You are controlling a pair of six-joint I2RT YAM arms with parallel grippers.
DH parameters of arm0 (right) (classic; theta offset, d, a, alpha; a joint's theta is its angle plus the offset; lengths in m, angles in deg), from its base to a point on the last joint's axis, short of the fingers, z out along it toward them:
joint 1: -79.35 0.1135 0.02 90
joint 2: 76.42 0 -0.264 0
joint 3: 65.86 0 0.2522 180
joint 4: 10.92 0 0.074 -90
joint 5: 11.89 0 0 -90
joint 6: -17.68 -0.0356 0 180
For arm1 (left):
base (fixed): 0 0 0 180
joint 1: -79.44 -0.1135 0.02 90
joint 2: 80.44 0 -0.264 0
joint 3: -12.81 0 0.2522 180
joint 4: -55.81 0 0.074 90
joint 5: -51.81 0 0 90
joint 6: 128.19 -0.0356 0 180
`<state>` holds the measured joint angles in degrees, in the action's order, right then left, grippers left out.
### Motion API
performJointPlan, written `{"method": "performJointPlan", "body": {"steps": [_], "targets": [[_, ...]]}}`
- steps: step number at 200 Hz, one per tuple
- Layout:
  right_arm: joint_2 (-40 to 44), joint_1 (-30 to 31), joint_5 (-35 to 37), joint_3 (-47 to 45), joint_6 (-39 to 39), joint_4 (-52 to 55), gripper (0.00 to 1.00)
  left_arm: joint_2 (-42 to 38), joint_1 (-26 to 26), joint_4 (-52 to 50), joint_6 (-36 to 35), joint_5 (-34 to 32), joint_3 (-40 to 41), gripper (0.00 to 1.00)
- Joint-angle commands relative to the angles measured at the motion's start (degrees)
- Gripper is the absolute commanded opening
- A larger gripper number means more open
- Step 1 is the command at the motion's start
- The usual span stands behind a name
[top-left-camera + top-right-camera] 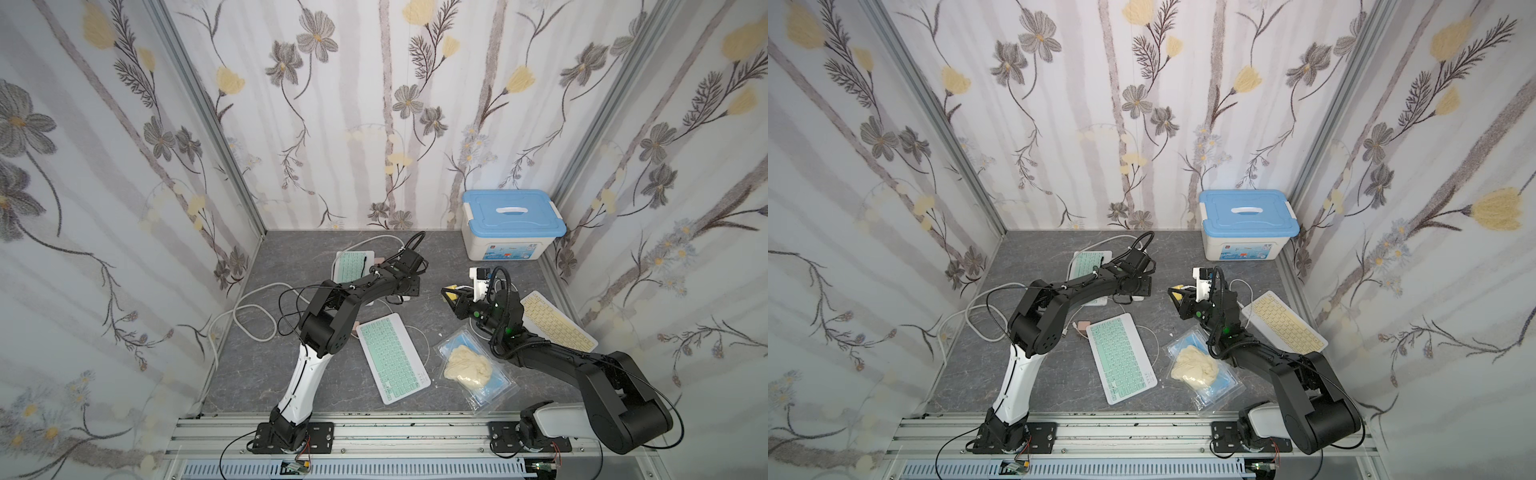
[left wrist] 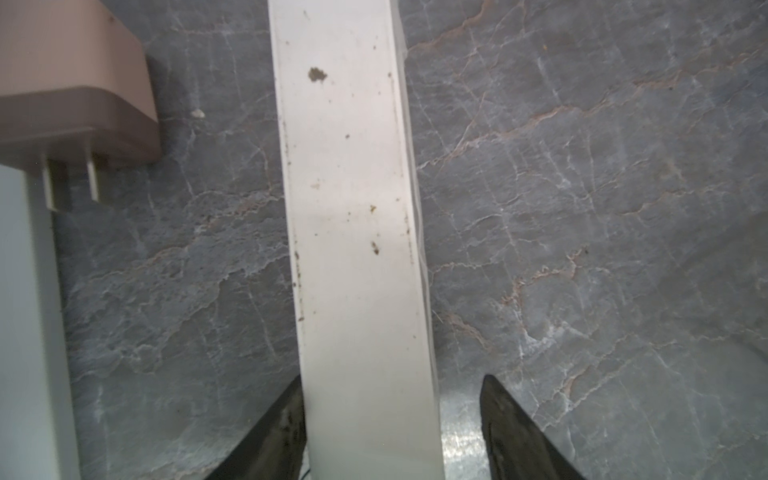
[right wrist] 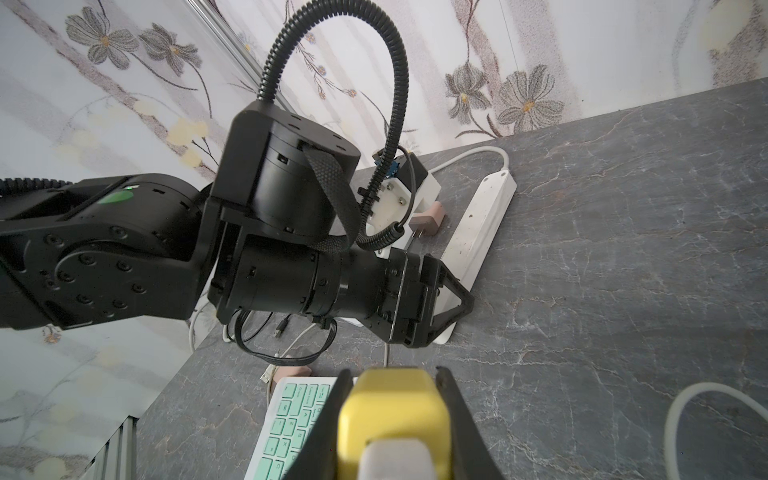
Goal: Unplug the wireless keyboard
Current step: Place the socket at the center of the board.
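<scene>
- Our right gripper (image 3: pixel 394 372) is clamped on a yellow charger plug (image 3: pixel 392 415), with a finger pressed against each side of it.
- We hold that plug well apart from the white power strip (image 3: pixel 478 232). In a top view, its yellow shows at the tip of our right gripper.
- The yellow keyboard (image 1: pixel 557 326) lies flat on the grey table (image 1: pixel 436 257), along the table's right edge and just beside our right arm.
- Our left gripper (image 2: pixel 392 380) straddles the power strip with its jaws apart. One finger (image 2: pixel 274 432) touches the strip's side, and the other stands off it with a gap.
- A pink charger plug (image 2: pixel 75 83) lies on the table beside the strip, prongs bare.
- A green keyboard (image 1: pixel 392 357) lies in the middle of the table. A second green keyboard (image 1: pixel 353 266) sits farther back, partly hidden by our left arm.
- A blue-lidded box (image 1: pixel 513 216) stands in the back right corner.
- A clear bag (image 1: pixel 498 386) holding something cream lies between the middle green keyboard and our right arm.
</scene>
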<state>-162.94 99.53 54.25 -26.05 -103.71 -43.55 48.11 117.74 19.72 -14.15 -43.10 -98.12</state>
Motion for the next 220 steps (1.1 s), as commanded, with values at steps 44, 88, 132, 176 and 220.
{"method": "performJointPlan", "body": {"steps": [44, 88, 132, 176, 220], "targets": [[-0.74, 0.12, -0.43, 1.0, 0.55, -1.21, 0.0, 2.13, -2.92, 3.16, 3.12, 4.06, -0.7, 0.46], [-2.71, 0.29, -1.19, 2.56, 0.65, 0.67, 0.0, 2.65, -5.69, 11.23, 5.98, 11.18, -0.95, 0.51], [-6.85, 1.11, -1.37, 4.91, 0.81, 3.69, 0.0, -0.17, -7.01, 14.28, 6.36, 12.13, 2.14, 0.69], [-13.28, 3.23, -2.21, 9.33, 0.65, 7.67, 0.0, -11.99, -7.1, 16.62, 5.78, 11.44, 12.72, 0.75], [-22.75, 3.45, -5.31, 14.66, -5.58, 8.97, 0.0, -26.76, -7.1, 17.79, 5.28, 11.88, 27.22, 0.75]]}}
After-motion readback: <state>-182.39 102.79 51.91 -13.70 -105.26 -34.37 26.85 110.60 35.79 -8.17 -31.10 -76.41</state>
